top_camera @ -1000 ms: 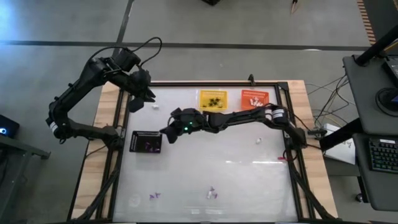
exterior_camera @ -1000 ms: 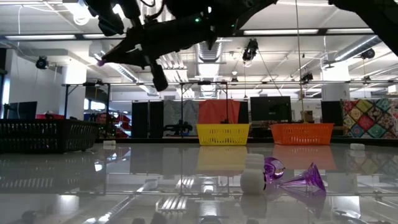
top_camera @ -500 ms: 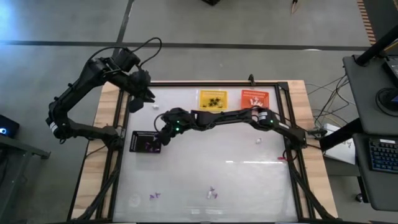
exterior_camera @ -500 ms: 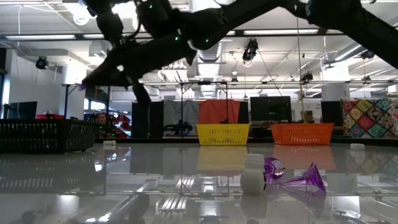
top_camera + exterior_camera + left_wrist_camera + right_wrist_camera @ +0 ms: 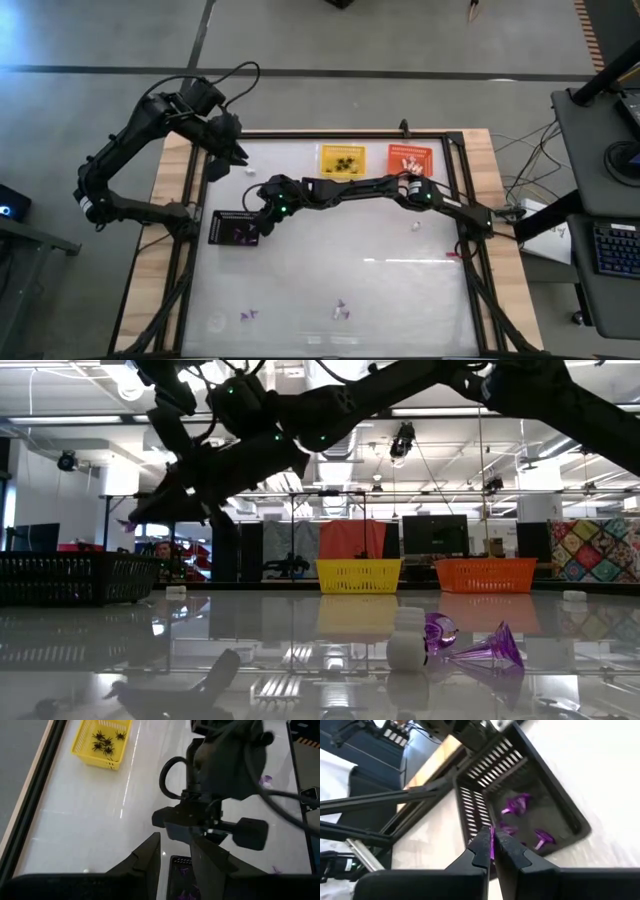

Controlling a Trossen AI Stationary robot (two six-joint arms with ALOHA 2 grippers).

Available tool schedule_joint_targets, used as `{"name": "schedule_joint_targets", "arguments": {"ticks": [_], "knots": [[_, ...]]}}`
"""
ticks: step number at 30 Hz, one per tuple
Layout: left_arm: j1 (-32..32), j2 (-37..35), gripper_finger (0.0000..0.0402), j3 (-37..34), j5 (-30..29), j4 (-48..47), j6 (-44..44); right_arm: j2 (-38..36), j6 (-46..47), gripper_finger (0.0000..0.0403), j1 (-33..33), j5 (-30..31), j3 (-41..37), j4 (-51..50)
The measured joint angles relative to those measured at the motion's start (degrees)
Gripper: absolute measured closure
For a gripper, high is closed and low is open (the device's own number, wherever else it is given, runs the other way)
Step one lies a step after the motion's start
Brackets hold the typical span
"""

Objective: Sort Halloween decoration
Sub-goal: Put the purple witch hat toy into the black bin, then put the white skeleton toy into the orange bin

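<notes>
A tiny purple trinket (image 5: 492,846), mostly hidden, sits pinched between the pressed-together fingers of the right gripper (image 5: 493,845) above the black mesh basket (image 5: 555,795) holding similar purple pieces (image 5: 517,804) on the glossy white bench (image 5: 340,255), while the left gripper (image 5: 222,160), fingers slightly apart, waits near the bench's far left corner.

Purple trinkets (image 5: 520,805) in black basket (image 5: 547,785); spiders (image 5: 105,742) in yellow (image 5: 85,747).
</notes>
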Motion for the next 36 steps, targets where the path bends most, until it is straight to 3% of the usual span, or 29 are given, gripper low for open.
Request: {"name": "schedule_joint_targets", "arguments": {"ticks": [15,21,27,36], "knots": [[0.0,0.0,0.0314,0.0,0.0,0.0,-0.1,-0.3,-1.3,0.0306,-0.6,-0.2,0.0,-1.6],[0.0,0.0,0.0314,0.0,0.0,-2.0,-0.3,-3.6,-2.0,0.0298,-1.2,-2.3,0.0,-14.0],[0.0,0.0,0.0314,0.0,0.0,-6.5,-1.5,-7.8,-5.6,0.0298,-0.1,-2.5,0.0,-32.6],[0.0,0.0,0.0314,0.0,0.0,-9.4,-3.3,-10.3,-5.4,0.0298,5.3,1.5,0.0,-47.7]]}}
